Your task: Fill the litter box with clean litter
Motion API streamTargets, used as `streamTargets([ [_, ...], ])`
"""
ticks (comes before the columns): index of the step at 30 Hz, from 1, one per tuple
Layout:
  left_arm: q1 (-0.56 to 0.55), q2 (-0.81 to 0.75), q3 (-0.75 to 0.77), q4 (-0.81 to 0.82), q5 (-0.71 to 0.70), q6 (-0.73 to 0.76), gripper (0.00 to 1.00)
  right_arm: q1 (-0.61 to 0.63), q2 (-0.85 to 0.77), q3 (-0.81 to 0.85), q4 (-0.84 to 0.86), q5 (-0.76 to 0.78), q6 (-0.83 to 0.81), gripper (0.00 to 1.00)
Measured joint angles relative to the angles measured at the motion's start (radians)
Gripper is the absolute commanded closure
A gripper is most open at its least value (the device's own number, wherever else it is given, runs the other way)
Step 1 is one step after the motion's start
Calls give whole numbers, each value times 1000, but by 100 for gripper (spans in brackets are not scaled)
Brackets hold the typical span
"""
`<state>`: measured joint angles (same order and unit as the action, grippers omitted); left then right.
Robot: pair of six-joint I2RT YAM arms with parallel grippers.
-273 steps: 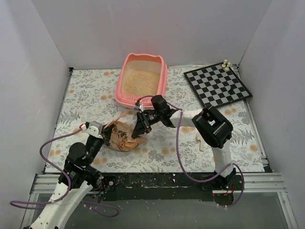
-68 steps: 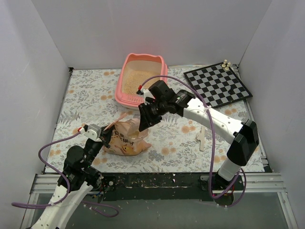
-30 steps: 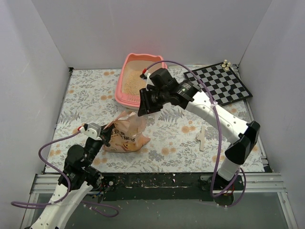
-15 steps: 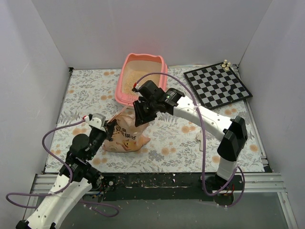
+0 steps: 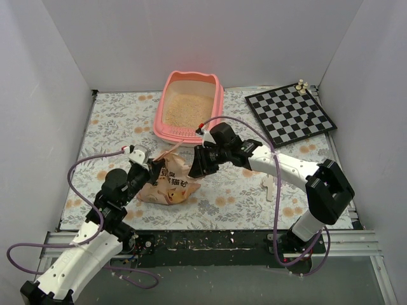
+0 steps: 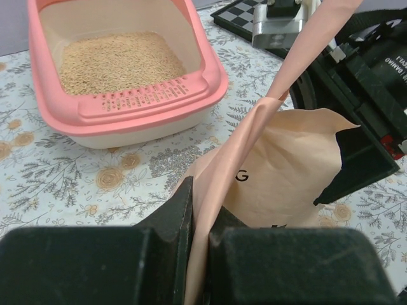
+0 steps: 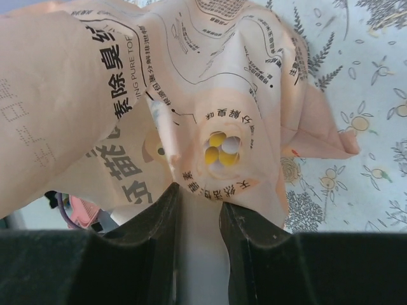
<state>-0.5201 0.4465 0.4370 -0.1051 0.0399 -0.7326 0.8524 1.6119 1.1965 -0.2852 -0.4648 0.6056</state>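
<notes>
The pink litter box (image 5: pixel 219 108) stands at the back centre, holding a layer of pale beige litter (image 5: pixel 187 108). Both also show in the left wrist view, the box (image 6: pixel 146 111) and the litter (image 6: pixel 117 60). The orange-tan printed litter bag (image 5: pixel 172 183) lies slumped on the mat just in front of the box. My left gripper (image 5: pixel 154 170) is shut on the bag's left edge (image 6: pixel 286 171), and a flap runs up between its fingers (image 6: pixel 175 210). My right gripper (image 5: pixel 194 168) is shut on a fold at the bag's right side (image 7: pixel 210 95).
A black-and-white chessboard (image 5: pixel 290 114) with a few pieces (image 5: pixel 301 84) lies at the back right. A pale scoop-like object (image 5: pixel 270 183) lies on the floral mat on the near side of my right forearm. White walls enclose the table on three sides.
My right gripper has moved to the right with its fold of the bag. My left gripper has shifted right with the bag's edge. The bag sits more crumpled.
</notes>
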Motion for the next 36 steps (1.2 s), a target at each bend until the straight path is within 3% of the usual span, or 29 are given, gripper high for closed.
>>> streamTargets([
  [11, -4, 128, 19, 20, 55, -21, 100, -8, 19, -366, 640, -161, 288, 99],
  [16, -19, 162, 22, 23, 37, -22, 100, -6, 111, -427, 916, -199, 413, 99],
  [27, -19, 103, 14, -1, -15, 4, 100, -3, 167, -432, 1130, -236, 531, 99],
  [36, -19, 98, 14, -5, -18, 11, 100, -89, 119, -579, 1331, -275, 637, 99],
])
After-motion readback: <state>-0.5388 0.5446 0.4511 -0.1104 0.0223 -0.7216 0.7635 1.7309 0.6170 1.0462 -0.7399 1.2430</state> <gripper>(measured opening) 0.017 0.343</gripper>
